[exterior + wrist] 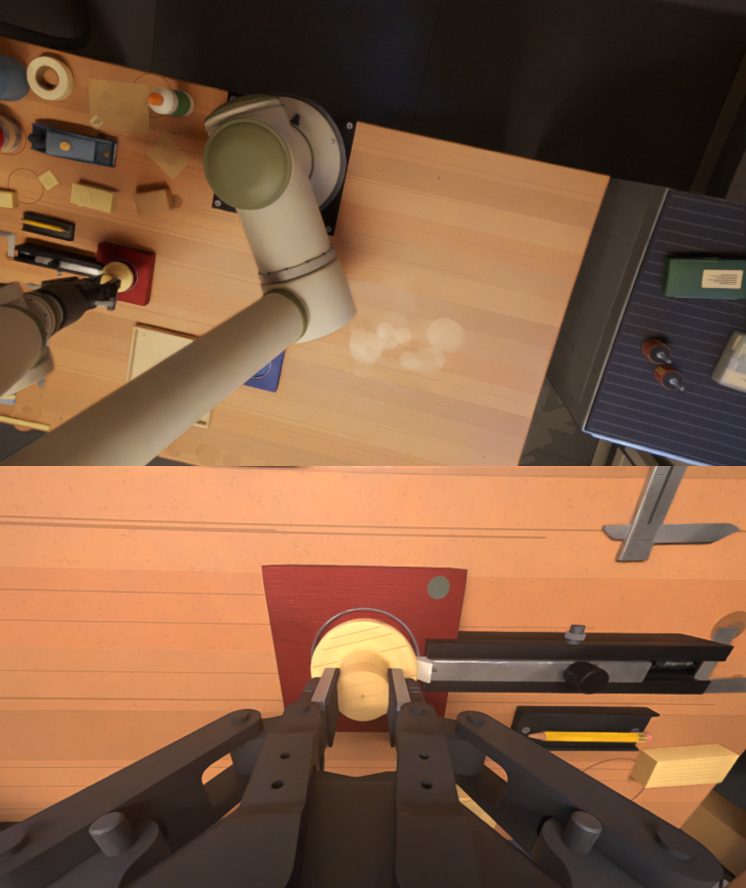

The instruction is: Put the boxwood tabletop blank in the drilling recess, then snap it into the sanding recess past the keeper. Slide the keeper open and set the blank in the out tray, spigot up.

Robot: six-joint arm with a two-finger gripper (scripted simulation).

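Note:
The cream out tray (156, 351) and a blue block (267, 375) lie largely hidden under my arm. The boxwood blank (365, 663) (119, 275) is a pale yellow disc with a round spigot pointing up. It sits in the round recess of the red block (361, 623) (131, 272). The keeper (539, 671) (52, 260) is a grey bar in a black rail with a black knob. Its tip reaches the disc's rim at the right. My gripper (362, 696) (104, 290) is closed around the blank's spigot.
A black holder with a yellow pencil (589, 736) lies beside the keeper rail. A steel square (649, 518) and a pale wood block (683, 765) lie nearby. Tape, glue, sandpaper and small blocks crowd the table's left end (93, 137). A side cart (687, 340) stands far right.

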